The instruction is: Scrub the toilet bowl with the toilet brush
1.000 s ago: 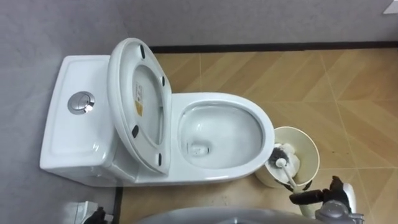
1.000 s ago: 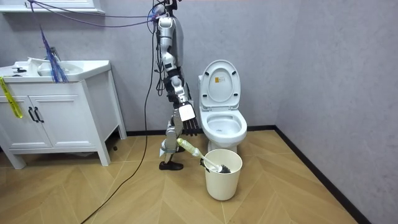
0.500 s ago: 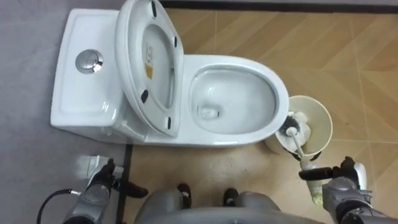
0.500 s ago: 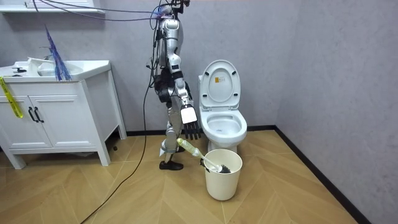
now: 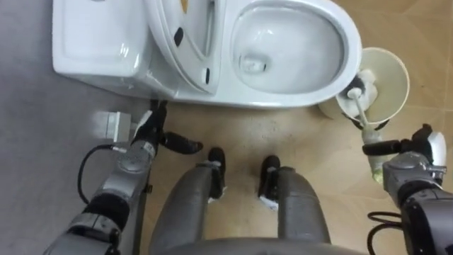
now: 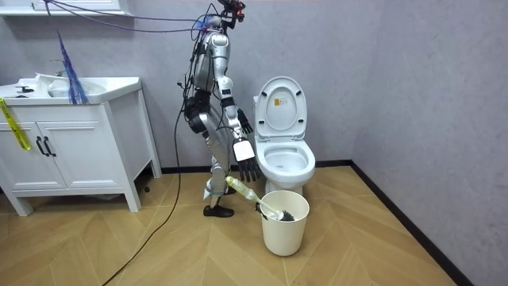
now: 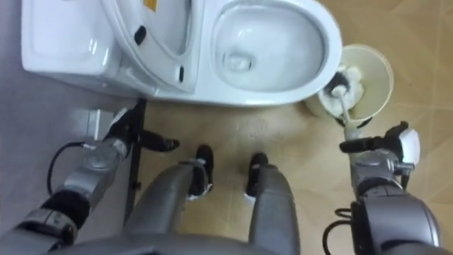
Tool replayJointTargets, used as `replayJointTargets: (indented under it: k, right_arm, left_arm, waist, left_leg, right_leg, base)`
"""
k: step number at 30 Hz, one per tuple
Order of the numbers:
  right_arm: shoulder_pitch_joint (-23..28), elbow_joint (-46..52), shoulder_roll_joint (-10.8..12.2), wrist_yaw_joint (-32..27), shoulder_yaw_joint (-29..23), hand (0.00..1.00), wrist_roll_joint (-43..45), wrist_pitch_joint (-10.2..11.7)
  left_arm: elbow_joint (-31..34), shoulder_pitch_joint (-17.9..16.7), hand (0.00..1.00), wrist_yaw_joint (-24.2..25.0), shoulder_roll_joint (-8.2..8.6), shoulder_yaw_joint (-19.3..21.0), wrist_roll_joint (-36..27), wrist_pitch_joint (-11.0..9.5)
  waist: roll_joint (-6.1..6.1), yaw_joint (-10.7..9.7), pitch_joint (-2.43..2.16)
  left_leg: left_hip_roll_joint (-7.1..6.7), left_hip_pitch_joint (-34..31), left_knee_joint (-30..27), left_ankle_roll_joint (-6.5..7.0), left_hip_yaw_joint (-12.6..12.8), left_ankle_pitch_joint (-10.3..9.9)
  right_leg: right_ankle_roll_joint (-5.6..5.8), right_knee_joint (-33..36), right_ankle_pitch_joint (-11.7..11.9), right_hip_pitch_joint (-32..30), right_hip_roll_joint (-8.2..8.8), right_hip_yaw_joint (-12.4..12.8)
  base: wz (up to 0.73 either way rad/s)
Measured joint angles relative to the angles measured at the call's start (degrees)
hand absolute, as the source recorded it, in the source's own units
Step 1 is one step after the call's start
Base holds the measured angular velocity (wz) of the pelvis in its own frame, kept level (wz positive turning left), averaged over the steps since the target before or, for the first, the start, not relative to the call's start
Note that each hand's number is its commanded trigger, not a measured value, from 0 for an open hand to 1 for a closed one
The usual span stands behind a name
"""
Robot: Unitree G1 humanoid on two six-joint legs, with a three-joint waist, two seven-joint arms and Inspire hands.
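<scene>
The white toilet (image 5: 290, 49) stands before me with its seat and lid (image 5: 184, 35) raised against the tank (image 5: 99, 42). To its right stands a cream bin (image 5: 396, 64). The toilet brush (image 5: 362, 106) leans in the bin, head down, with its pale handle slanting out toward me. My right hand (image 5: 414, 152) hovers right by the end of that handle, fingers straight and open, holding nothing. In the room view the same hand (image 6: 247, 163) hangs just above the handle (image 6: 240, 188). My left hand (image 5: 145, 134) is open and low beside the tank's near corner.
I stand close in front of the toilet's side, bent forward over it. A white vanity with a sink (image 6: 71, 143) stands at the room view's left. Grey walls close in behind the toilet and on the room view's right. There is wooden floor around the bin (image 6: 284, 226).
I have bent forward and my view has tipped down, so the toilet has slid up the picture. Both forearms and my legs now show. The brush and bin have stayed put.
</scene>
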State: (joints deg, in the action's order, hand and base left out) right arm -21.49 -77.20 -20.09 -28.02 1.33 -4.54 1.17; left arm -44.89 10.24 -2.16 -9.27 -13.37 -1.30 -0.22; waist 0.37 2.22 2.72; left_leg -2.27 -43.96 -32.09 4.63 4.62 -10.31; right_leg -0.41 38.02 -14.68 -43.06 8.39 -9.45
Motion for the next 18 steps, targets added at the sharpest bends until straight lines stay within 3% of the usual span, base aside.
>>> replayJointTargets:
  k: [3, 12, 18]
  right_arm:
    - [-0.5, 1.5, -1.2, -1.1, 0.2, 0.00, -0.1, 0.0]
    - [-2.2, 1.6, -2.7, -2.1, 2.0, 0.00, -2.4, 0.5]
    - [-2.0, 1.6, -2.7, -2.0, 3.2, 0.00, -2.9, 0.0]
  left_arm:
    - [2.3, 0.2, 0.00, 0.0, -0.23, -0.5, -1.3, -0.1]
    - [8.7, -0.8, 0.00, 0.0, -0.59, -3.4, -3.6, -0.3]
    - [9.9, -0.3, 0.00, 0.0, 0.52, -3.9, -3.6, -0.3]
  waist:
    - [0.07, 0.1, -0.01]
    - [1.07, 1.7, 0.26]
    - [1.68, 2.6, 0.30]
  left_leg:
    - [-0.51, -4.3, -2.9, 0.13, 0.1, -0.2]
    - [-0.30, -11.6, -10.9, -0.03, 0.1, -2.8]
    - [-0.48, -16.0, -15.3, 0.06, 0.8, -4.1]
  right_leg:
    - [-0.26, 3.7, -1.2, -4.6, 1.45, -0.2]
    - [-1.12, 11.7, -4.3, -11.4, 2.74, -0.3]
    - [-1.56, 17.0, -6.1, -16.3, 3.90, 0.3]
  base:
    - [0.13]
    - [0.04]
    - [0.01]
